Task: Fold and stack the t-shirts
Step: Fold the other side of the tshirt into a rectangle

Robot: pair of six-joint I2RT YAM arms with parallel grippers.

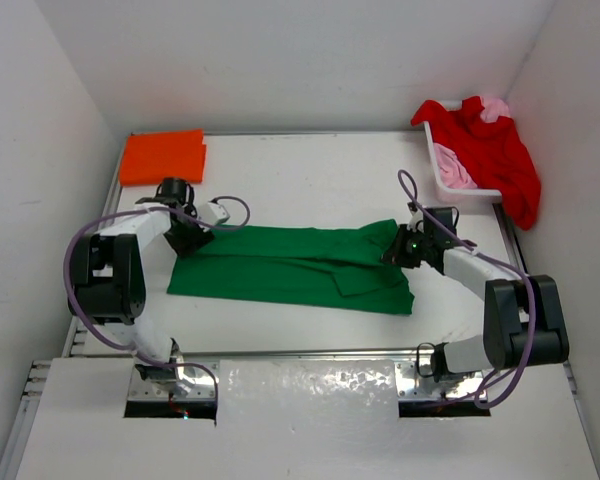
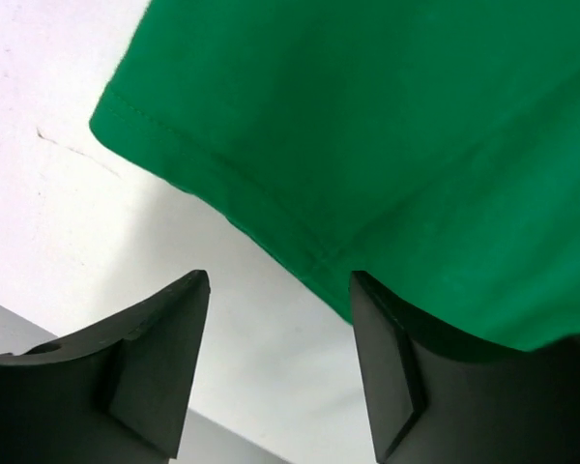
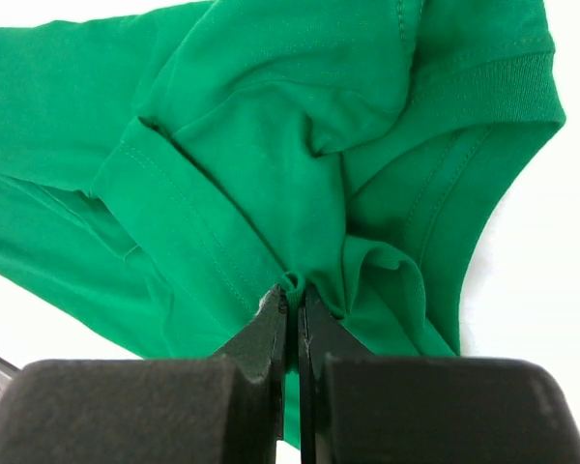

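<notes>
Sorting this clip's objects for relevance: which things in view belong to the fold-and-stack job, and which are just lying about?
Job: green t-shirt spread mid-table; orange t-shirt folded, far-left corner; red t-shirt and pink t-shirt heaped in the white basket.
Lying about: the white basket itself.

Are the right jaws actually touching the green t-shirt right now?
Touching. The right wrist view shows the right gripper with its jaws shut on a pinched fold of the green t-shirt, the cloth bunching at their tips.
</notes>
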